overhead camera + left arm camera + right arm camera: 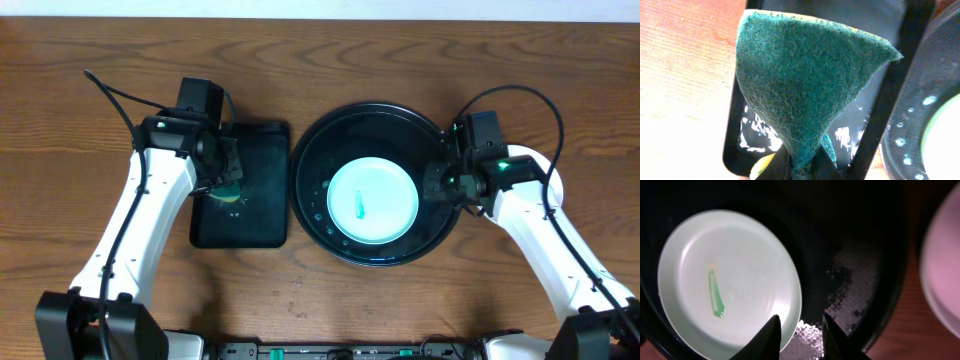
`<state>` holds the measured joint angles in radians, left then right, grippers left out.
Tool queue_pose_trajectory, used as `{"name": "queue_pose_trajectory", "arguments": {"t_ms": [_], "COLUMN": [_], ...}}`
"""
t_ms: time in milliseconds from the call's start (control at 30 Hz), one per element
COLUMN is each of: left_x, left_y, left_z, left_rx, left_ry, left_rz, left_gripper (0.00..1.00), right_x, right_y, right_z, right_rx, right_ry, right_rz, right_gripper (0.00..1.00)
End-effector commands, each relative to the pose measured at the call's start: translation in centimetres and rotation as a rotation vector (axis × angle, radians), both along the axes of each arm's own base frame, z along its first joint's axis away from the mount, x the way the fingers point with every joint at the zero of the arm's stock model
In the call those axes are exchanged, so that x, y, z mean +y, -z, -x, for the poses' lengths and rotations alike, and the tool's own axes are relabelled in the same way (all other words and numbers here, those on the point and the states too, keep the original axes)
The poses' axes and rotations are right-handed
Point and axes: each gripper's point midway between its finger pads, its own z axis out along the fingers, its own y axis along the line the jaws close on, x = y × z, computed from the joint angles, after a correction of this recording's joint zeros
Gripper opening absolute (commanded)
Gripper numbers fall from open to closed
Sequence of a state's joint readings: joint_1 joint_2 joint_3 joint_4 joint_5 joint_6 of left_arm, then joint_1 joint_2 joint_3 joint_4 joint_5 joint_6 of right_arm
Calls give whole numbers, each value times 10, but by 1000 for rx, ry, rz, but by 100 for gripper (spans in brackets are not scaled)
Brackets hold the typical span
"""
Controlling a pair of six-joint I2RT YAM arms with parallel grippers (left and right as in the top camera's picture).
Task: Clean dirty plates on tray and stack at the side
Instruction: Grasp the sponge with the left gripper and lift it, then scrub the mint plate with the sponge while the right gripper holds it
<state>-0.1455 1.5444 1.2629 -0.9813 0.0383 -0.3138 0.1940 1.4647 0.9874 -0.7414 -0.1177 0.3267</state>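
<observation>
The round black tray (312, 175) stood in the middle of the wooden surface (400, 300). One mint-green plate (372, 200) lay flat inside it, a little toward the near side. The plate had a narrow green smear (360, 205) near its centre.

The left pincer (228, 185) hung over the smaller rectangular black tray (255, 215), which stood just beside the round tray on its left. This pincer was clenched on a dark green scouring sponge (805, 85). In the left wrist view the sponge was pinched at its narrow end between the fingers and it spread out wide in front of the camera, so it hid most of the rectangular tray.

The right pincer (801, 330) was at the right side of the round tray, over the tray floor and just beside the rim of the mint-green plate. Its two fingers were apart and nothing was between them. I could not tell if one finger touched the plate.

In the right wrist view a second pale plate (942, 270) lay on the surface outside the round tray, on its right side, and only a part of it was visible.
</observation>
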Motion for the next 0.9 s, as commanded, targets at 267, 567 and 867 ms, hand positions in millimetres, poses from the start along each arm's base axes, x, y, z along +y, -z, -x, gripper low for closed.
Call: {"name": "queue_pose_trajectory", "arguments": {"t_ms": [267, 567, 867], "left_x": [-19, -65, -167], "left_y": [0, -7, -19], "left_z": [3, 0, -7], "left_rx": [30, 1, -113], "left_ry": [29, 129, 343], "left_rz": [109, 250, 417], "left_gripper": [7, 7, 7], "right_x": [21, 20, 19], "right_y": [33, 75, 88], "right_z": [7, -20, -12], "right_rx": [-20, -23, 35], "right_ry": [-204, -190, -166], "right_rz": [-52, -14, -17], "right_gripper": [28, 27, 1]}}
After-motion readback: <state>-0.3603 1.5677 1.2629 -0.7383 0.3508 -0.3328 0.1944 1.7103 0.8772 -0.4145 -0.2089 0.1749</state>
